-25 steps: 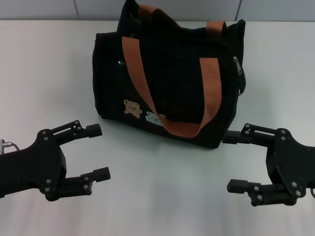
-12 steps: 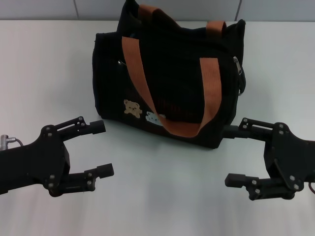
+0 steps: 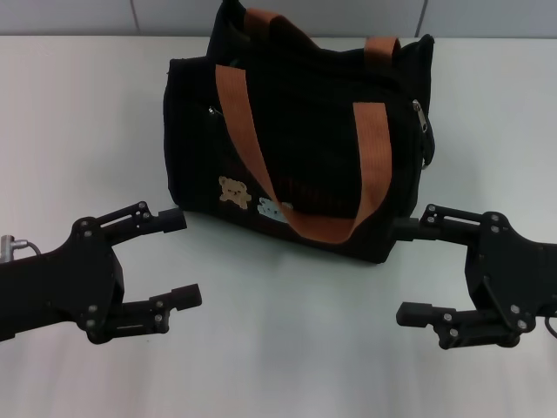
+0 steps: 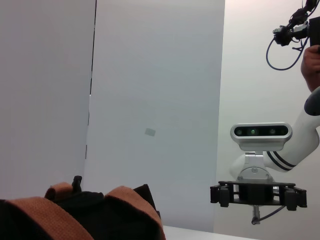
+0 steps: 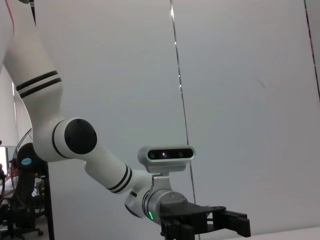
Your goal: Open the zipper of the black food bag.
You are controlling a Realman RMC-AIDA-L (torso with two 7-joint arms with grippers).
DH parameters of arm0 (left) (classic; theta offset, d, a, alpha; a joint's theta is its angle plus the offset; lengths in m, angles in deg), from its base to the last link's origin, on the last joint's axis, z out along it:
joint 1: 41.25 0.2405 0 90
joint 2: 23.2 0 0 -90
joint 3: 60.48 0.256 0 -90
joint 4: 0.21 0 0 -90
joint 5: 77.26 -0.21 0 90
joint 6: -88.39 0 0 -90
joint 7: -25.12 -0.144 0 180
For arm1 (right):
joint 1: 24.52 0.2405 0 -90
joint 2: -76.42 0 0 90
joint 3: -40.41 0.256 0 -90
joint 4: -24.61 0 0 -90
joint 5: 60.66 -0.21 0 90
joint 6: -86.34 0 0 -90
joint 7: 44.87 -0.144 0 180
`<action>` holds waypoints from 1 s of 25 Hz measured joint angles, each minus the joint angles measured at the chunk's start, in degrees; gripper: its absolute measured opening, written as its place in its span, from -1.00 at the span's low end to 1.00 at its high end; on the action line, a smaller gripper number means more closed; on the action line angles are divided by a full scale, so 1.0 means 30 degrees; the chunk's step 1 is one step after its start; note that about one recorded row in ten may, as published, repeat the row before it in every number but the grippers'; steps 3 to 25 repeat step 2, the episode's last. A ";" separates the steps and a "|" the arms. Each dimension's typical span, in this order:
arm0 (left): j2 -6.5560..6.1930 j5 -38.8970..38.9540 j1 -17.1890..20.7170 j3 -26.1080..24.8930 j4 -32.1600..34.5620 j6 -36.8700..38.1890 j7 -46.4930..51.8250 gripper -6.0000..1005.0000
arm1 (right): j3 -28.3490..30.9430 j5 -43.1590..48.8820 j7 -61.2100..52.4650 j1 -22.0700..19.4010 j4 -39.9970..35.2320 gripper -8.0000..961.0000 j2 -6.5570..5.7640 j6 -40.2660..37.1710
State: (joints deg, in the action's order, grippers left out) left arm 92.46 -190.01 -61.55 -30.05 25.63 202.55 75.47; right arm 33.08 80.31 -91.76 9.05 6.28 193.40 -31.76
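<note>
Clearly both our hands are spread wide and hold nothing: the left hand point(image 3: 178, 259) and right hand point(image 3: 413, 270) hover low near the front edge of the white surface point(image 3: 78, 122), either side of the black fabric food bag with brown straps point(image 3: 296, 148), which stands upright toward the rear edge. We cannot tell how its top zipper lies; a silver pull point(image 3: 420, 113) shows on its right end.

Robot test lab, bare and white

A plain white tabletop point(image 3: 78, 113) met blank white wall panels point(image 4: 150, 100); beside those panels stood office chairs point(image 5: 20, 215) and dangling cables point(image 4: 280, 47).
</note>
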 joint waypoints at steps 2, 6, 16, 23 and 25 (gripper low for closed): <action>0.0010 0.0000 -0.0013 0.0043 0.0000 0.0000 -0.0014 0.66 | -0.0004 0.0000 -0.0031 0.0042 -0.0013 0.68 0.0006 0.0000; 0.0010 0.0000 -0.0013 0.0043 0.0000 0.0000 -0.0014 0.66 | -0.0004 0.0000 -0.0031 0.0042 -0.0013 0.68 0.0006 0.0000; 0.0010 0.0000 -0.0013 0.0043 0.0000 0.0000 -0.0014 0.66 | -0.0004 0.0000 -0.0031 0.0042 -0.0013 0.68 0.0006 0.0000; 0.0010 0.0000 -0.0013 0.0043 0.0000 0.0000 -0.0014 0.66 | -0.0004 0.0000 -0.0031 0.0042 -0.0013 0.68 0.0006 0.0000; 0.0010 0.0000 -0.0013 0.0043 0.0000 0.0000 -0.0014 0.66 | -0.0004 0.0000 -0.0031 0.0042 -0.0013 0.68 0.0006 0.0000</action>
